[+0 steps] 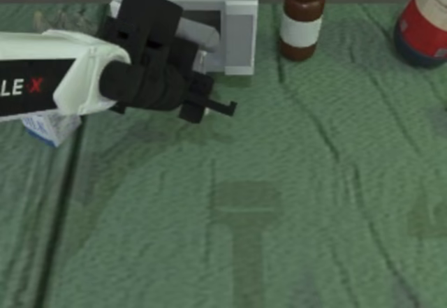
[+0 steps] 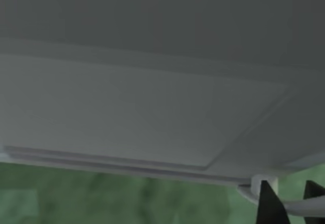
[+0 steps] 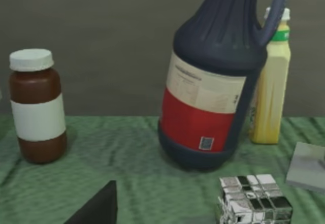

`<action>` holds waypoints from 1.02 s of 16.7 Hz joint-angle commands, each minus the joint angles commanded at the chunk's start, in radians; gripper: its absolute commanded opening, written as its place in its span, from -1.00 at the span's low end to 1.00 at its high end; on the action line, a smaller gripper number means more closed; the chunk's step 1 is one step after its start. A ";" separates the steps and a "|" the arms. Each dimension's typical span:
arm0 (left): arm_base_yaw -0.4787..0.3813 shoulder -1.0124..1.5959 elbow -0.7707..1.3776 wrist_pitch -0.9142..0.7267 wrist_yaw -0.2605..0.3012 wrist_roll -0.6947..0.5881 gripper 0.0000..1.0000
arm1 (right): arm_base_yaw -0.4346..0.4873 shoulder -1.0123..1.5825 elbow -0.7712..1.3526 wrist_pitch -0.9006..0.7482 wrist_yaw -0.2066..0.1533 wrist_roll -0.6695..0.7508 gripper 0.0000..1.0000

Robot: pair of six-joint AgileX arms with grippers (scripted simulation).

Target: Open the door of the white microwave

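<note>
Microwave (image 1: 209, 4) first: the white microwave sits at the upper middle-left of the top view, against the far edge of the green cloth (image 1: 293, 203), and its door (image 1: 202, 39) looks partly swung out already, the panel angled off the front with the grey control strip (image 1: 239, 39) left square beside it. My left gripper (image 1: 209, 105) is at the upper left of the frame, just in front of the door, the arm's black wrist covering much of it. In the left wrist view the door's pale face (image 2: 127, 112) fills nearly everything, and two dark fingertips (image 2: 269, 203) show at the lower right with a light handle-like piece (image 2: 264, 183) between them. I judge the jaws are pinching that piece, though the contact itself is cropped.

To finish this well I would pull along an arc around the hinge side, not straight back, and keep the grip steady so the light casing does not slide.

The right arm is parked off the right side; its camera sees a brown pill bottle (image 3: 38, 107), a dark jug (image 3: 218, 82), a yellow bottle (image 3: 271, 87) and a mirrored cube (image 3: 254, 198). I cannot tell how its fingers stand.
</note>
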 joint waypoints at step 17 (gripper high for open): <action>0.027 -0.028 -0.035 0.003 0.058 0.068 -1.00 | 0.000 0.000 0.000 0.000 0.000 0.000 1.00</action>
